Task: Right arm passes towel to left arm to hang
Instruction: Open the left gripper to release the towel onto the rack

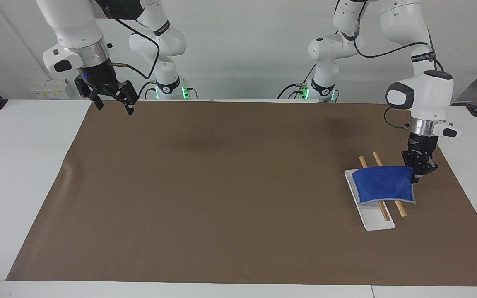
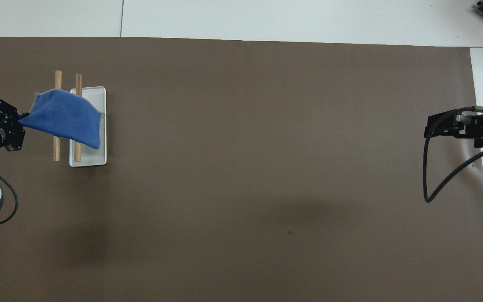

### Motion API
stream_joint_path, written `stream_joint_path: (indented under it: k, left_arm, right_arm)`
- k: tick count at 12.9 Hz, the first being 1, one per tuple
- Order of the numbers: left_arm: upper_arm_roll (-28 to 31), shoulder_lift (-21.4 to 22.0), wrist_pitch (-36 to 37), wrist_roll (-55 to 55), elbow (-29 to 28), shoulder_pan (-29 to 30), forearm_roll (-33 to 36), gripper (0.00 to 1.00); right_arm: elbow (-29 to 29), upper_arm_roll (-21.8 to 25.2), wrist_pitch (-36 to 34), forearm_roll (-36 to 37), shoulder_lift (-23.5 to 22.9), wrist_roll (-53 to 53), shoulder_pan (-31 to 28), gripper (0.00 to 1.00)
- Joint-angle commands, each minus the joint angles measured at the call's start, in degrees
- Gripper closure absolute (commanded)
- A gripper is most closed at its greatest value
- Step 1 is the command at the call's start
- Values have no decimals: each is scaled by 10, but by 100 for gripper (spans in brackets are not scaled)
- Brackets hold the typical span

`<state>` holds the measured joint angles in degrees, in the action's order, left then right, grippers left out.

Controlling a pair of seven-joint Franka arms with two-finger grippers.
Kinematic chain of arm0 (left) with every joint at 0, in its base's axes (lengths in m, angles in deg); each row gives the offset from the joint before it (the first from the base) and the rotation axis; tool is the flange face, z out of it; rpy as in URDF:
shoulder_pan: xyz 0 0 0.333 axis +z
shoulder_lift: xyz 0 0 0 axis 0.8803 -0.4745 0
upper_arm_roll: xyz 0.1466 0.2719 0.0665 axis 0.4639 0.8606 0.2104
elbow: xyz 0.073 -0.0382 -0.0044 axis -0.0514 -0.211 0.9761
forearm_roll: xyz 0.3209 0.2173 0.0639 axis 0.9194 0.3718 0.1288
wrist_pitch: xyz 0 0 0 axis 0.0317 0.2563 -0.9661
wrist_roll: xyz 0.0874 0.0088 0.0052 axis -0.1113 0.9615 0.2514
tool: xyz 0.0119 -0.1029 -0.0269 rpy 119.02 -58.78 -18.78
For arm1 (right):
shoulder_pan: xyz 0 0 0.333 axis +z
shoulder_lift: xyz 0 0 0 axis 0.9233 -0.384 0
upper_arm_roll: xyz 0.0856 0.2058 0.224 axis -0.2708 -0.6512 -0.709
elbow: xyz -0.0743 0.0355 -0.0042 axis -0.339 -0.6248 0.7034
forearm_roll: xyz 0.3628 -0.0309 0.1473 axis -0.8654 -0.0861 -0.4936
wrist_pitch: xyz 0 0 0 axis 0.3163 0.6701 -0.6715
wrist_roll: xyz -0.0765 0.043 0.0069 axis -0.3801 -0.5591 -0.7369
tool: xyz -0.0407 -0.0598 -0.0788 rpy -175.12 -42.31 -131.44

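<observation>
We see the left gripper (image 1: 417, 174) pinched shut on one corner of the blue towel (image 1: 383, 185), low over the left arm's end of the table. The towel lies draped across two wooden rods (image 1: 391, 201) that run side by side above a white rectangular base (image 1: 377, 221); both rods stick out from under the cloth on the side toward the robots and on the side away from them. In the overhead view the towel (image 2: 67, 118) spreads from the left gripper (image 2: 17, 123) across both rods (image 2: 56, 152) and partly over the white base (image 2: 99, 157), its pale edging showing along the free end. We cannot tell whether the cloth presses on the rods along its whole width or hangs just above them near the held corner.

The right gripper (image 1: 112, 97) hangs in the air with its two fingers spread wide and nothing between them, over the edge of the brown mat (image 1: 222, 198) at the right arm's end of the table, about midway between the robots' side and the far side. In the overhead view the right gripper (image 2: 440, 126) shows at the mat's edge, a black cable (image 2: 428, 180) looping down from it. The right arm waits there, well apart from the towel.
</observation>
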<state>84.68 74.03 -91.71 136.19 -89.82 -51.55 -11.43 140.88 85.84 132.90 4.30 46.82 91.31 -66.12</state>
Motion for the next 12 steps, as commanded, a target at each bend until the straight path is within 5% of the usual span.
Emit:
stream_joint_path:
  k: [1, 7, 10, 12]
  left_arm:
    - [-1, -14, -23, -6, -13, -3, -3, 100]
    - [-1, -15, -31, -10, -29, -8, -3, 100]
    - [-1, -15, -30, -11, -28, -7, -3, 31]
    - [0, -16, -27, -11, -23, -3, -3, 19]
  right_arm:
    - [-4, 37, -14, 2, -3, -33, 27, 0]
    - [9, 39, -16, -1, -3, -53, 22, 0]
    - [9, 37, -23, -1, -3, -47, 27, 0]
    - [9, 34, -21, -1, -3, -45, 31, 0]
